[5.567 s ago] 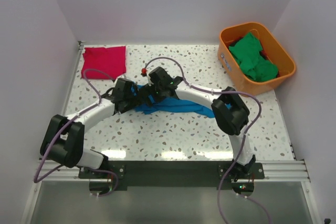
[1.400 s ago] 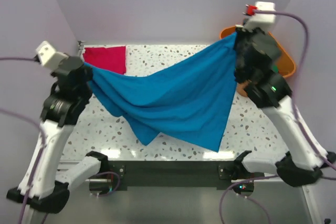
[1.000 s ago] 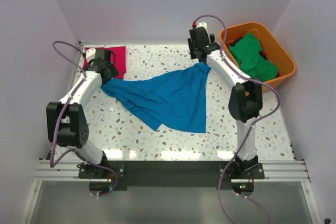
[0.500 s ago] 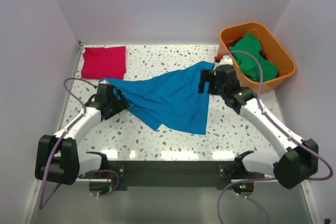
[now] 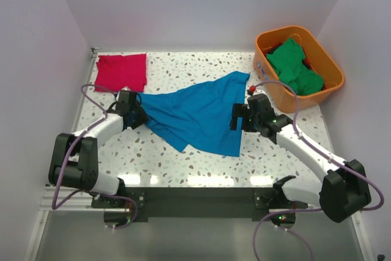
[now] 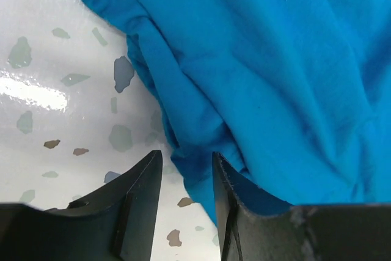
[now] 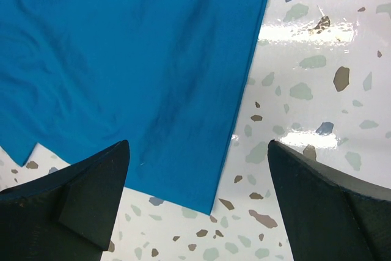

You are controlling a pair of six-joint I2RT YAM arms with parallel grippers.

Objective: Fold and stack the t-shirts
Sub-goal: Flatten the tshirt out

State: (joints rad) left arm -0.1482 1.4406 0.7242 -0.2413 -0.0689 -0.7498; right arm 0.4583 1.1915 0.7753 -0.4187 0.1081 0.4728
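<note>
The bright blue t-shirt (image 5: 198,111) is lying spread but crumpled across the middle of the speckled worktop (image 5: 183,166), in the same outline as half a second ago, no longer being stretched in the air between the two arms as it was a moment before. The left gripper (image 6: 187,178) is sitting low at the shirt's left edge, its jaws now drawn in to a narrow gap where they were standing wide a second ago; a bunched fold of blue cloth is lying between the fingers (image 6: 139,203), and whether they are already pinching it cannot be told. The right gripper (image 7: 198,178) is hovering over the shirt's right hem with its jaws spread wide and holding nothing, having slid nearer along that hem since half a second ago. The crimson red t-shirt (image 5: 121,71) is resting folded at the worktop's far left corner, unchanged, and the green t-shirts (image 5: 295,65) are lying heaped in the orange bin (image 5: 273,93) at the far right.
</note>
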